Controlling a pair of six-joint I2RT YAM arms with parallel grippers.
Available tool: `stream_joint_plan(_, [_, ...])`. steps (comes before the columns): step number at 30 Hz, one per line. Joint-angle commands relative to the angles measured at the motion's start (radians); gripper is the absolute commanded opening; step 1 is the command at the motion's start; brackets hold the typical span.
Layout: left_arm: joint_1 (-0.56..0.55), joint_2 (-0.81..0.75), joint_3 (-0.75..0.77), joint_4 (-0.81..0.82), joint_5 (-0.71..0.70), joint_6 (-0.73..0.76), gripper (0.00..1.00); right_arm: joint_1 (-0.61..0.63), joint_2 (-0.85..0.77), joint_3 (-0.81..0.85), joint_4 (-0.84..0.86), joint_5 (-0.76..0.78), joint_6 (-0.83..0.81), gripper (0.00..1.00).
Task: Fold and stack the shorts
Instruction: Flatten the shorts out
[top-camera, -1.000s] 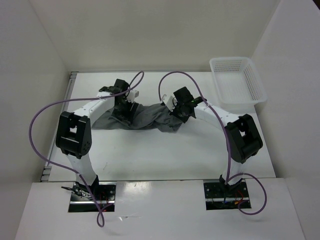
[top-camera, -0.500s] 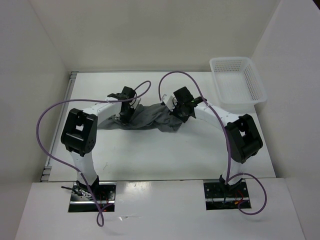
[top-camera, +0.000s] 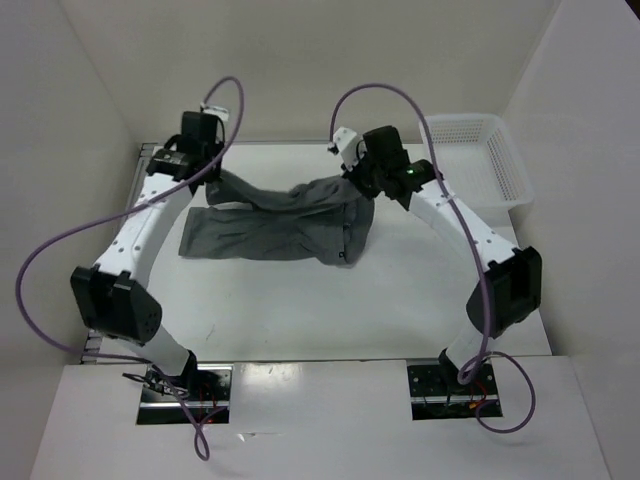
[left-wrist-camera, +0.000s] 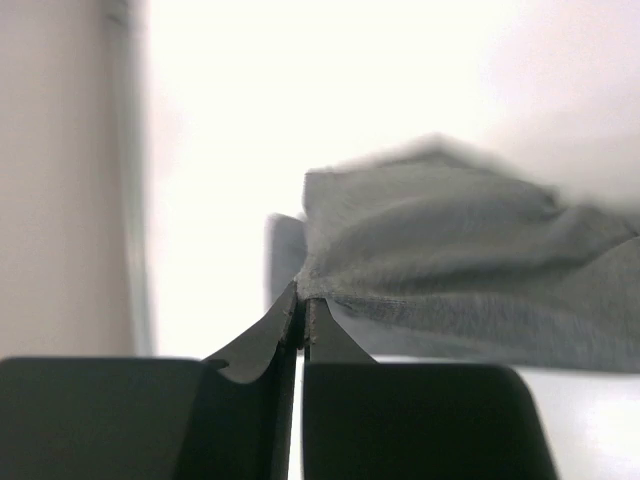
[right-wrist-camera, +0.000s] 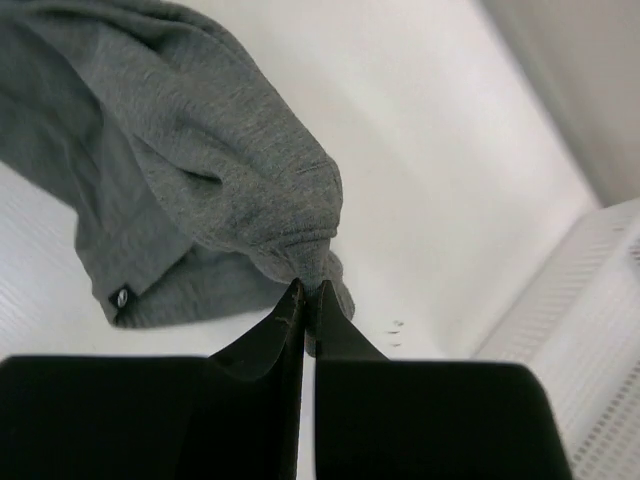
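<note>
Shorts: grey, soft, spread across the middle of the white table, long axis running 9 to 3 o'clock in the overhead view. The lower layer lies flat on the table. The far edge is held up at two corners and sags between them in a loose fold. Left gripper is at about 10 o'clock from the table's centre, with its jaws clenched on a thin pinch of grey fabric at the garment's left far corner; in its wrist view the cloth fans out from the fingertips toward 2 o'clock. Right gripper is at about 1 o'clock from centre, with its jaws pressed together on a bunched corner of the same fabric at the right far end. In its wrist view the cloth drapes away toward 10 o'clock, and a small dark tag shows on the hanging part near 9 o'clock. The right end hangs as a vertical drop down to the table. White mesh basket sits at 2 o'clock, near the far right corner and well apart from the garment; the right arm partly crosses its near-left edge in the overhead view. Purple cables loop from both arms. No drawstring can be made out.
</note>
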Motion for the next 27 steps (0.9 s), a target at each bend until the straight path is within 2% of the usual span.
stream_joint_plan(1, [0.021,-0.124,0.095,-0.027,-0.084,0.003,0.0,-0.006,-0.131,0.142,-0.033,0.011,0.064,0.0])
stream_joint_plan(7, [0.051,-0.371,0.103,-0.03,-0.161,0.003,0.0,-0.04,-0.287,0.229,-0.043,0.023,0.136,0.0])
stream_joint_plan(10, [0.051,-0.524,0.092,0.007,-0.193,0.003,0.0,-0.068,-0.352,0.282,-0.053,-0.033,0.168,0.0])
stream_joint_plan(13, [0.051,-0.575,0.139,-0.002,-0.237,0.003,0.0,-0.097,-0.392,0.329,-0.078,-0.112,0.223,0.0])
stream_joint_plan(19, [0.06,-0.628,0.152,-0.03,-0.248,0.003,0.0,-0.144,-0.455,0.311,-0.078,-0.195,0.276,0.0])
stream_joint_plan(21, [0.06,-0.628,0.143,-0.03,-0.21,0.003,0.0,-0.144,-0.47,0.279,-0.078,-0.205,0.276,0.0])
stream_joint_plan(27, [0.06,-0.489,0.184,-0.03,-0.143,0.003,0.0,-0.154,-0.479,0.233,-0.058,-0.205,0.286,0.0])
